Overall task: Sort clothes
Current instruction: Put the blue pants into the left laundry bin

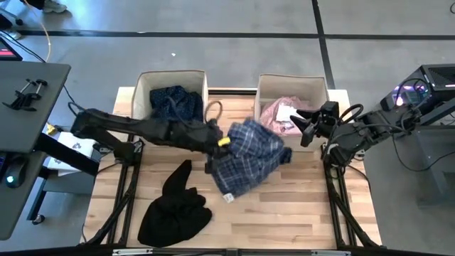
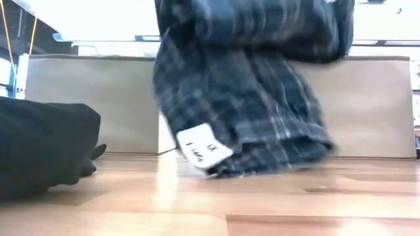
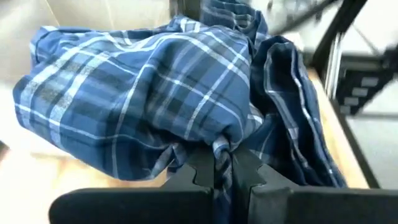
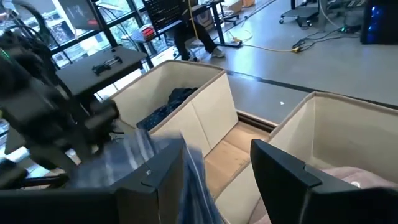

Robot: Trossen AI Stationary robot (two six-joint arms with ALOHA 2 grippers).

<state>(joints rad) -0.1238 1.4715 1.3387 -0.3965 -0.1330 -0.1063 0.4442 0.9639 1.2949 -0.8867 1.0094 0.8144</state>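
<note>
Dangling from left claw [image 3: 222, 171] (fingers pinched): plaid shirt [image 3: 149, 99].

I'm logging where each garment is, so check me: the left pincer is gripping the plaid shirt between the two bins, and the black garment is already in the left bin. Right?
Not quite. The left pincer is shut on the plaid shirt in front of the two bins, but the black garment lies on the table, as the high view shows. The left bin holds a dark navy patterned garment.
</note>
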